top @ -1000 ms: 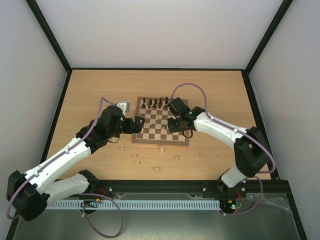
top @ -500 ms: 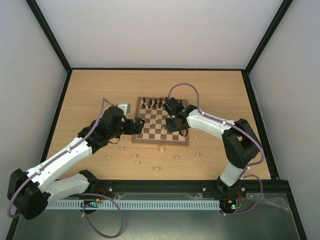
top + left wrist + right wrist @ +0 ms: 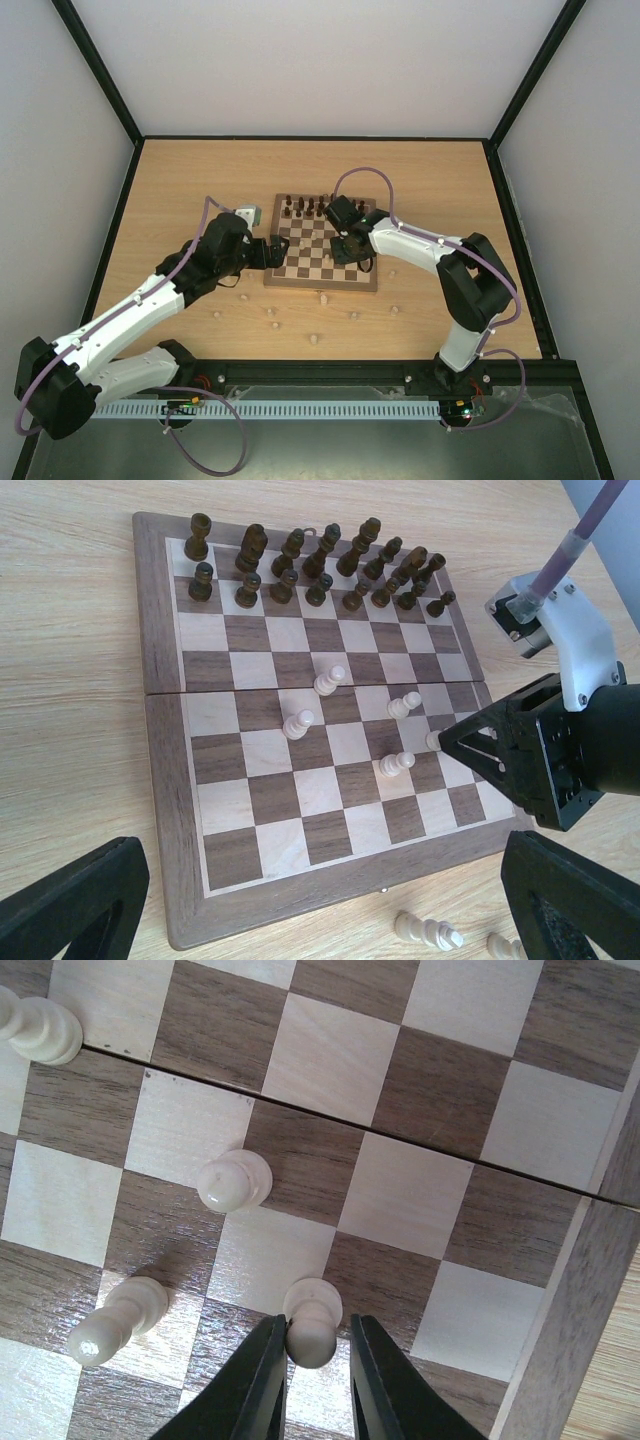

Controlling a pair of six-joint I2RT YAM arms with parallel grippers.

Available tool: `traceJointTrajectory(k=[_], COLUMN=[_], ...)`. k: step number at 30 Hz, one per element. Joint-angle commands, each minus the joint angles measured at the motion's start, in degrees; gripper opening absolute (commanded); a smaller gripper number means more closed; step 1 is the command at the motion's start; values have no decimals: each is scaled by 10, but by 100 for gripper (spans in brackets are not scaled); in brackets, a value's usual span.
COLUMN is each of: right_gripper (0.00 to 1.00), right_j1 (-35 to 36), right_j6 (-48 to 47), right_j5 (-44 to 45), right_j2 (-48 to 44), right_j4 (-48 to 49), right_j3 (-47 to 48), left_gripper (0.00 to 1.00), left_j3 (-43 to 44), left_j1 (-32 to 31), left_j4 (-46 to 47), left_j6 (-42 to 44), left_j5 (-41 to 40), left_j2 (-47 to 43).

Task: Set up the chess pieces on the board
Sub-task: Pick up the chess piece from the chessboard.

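Note:
The board [image 3: 300, 268] lies mid-table, and its border shows in the left wrist view [image 3: 160, 780]. Dark pieces [image 3: 320, 565] stand in two rows along its far side [image 3: 308, 208]. Several pale pawns stand mid-board, e.g. [image 3: 298, 723]. My right gripper [image 3: 345, 248] is low over the board's right part. Its jaws [image 3: 315, 1360] straddle an upright pale pawn [image 3: 312, 1325]; the left finger touches its head and a slim gap shows at the right finger. My left gripper [image 3: 272, 250] hovers at the board's left edge, wide open and empty [image 3: 320, 890].
Several loose pale pieces lie on the tabletop in front of the board, e.g. [image 3: 323, 297], [image 3: 314, 338], [image 3: 394, 311]. Two lie just off the board's edge [image 3: 428, 932]. A black frame [image 3: 110, 220] borders the table.

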Motion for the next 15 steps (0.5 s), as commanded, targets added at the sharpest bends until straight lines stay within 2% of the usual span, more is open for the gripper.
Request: traceJointTrajectory(k=[1,5,15], right_gripper=[14,10,10], right_j1=[2,2,2], right_j6=[-6,-7,3], right_j5=[13,18,32], right_j2=[8,1,-72], right_j4=[-16,-27,-53], right_j3=[15,13,-39], left_gripper=[99,99,100], left_j3=[-9,-27,-76], left_j1=[1,-2,-22], left_j4=[9,27,63], left_j6=[-1,-2,-23], left_j5=[-3,20,34], left_j2=[3,-1,-5])
